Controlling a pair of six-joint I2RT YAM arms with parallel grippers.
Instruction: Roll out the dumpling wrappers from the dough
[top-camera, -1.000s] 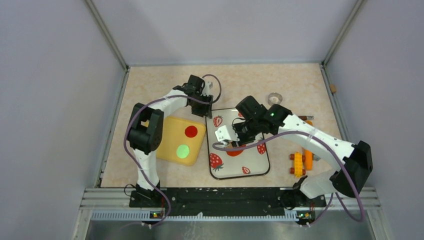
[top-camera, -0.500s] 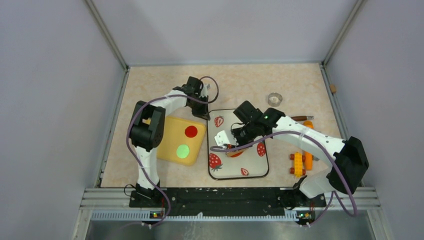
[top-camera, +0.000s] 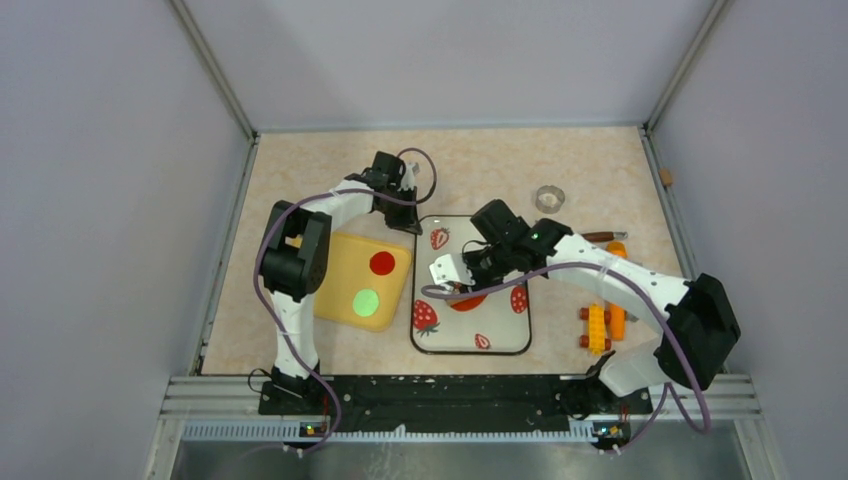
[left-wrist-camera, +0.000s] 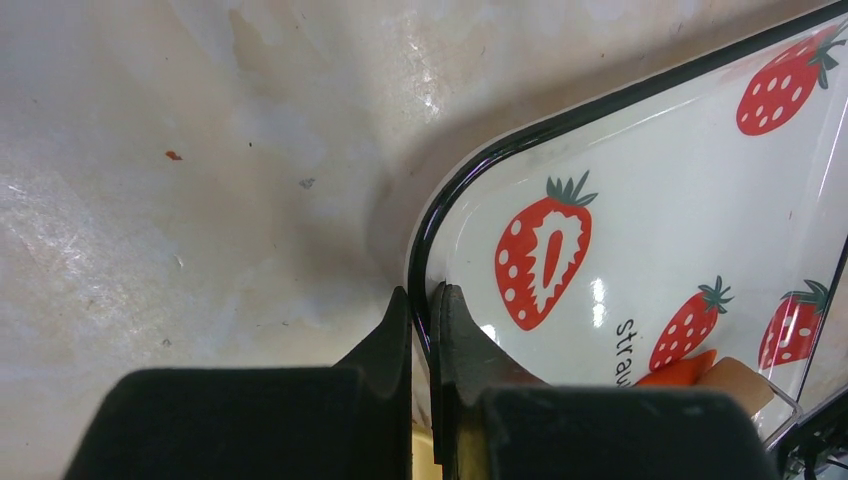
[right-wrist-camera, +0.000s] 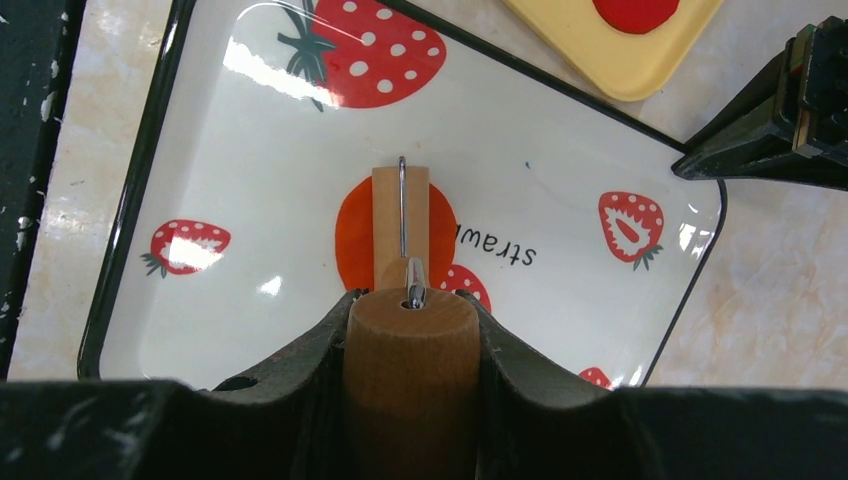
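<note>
Change noted: the left jaws, apart a second ago, have closed narrowly on the black rim of the strawberry tray (left-wrist-camera: 470, 170) at its upper left corner in the top view, and the tray has slid slightly toward the left of the frame. Judgement: the tray is now pinned, so rolling can proceed without it skating. The right jaws grip the wooden handle (right-wrist-camera: 410, 370) of the roller (right-wrist-camera: 400, 215), which rests on the dough (right-wrist-camera: 352, 235), a flat orange-red patch near the tray's centre. The left arm (top-camera: 330, 205) reaches up-frame, its wrist turned right. The right arm (top-camera: 620, 280) crosses from lower right to centre, its wrist pitched down. The red circle (top-camera: 382, 263) and green circle (top-camera: 366, 301) lie on the yellow board (top-camera: 340, 290), left of the tray.
</note>
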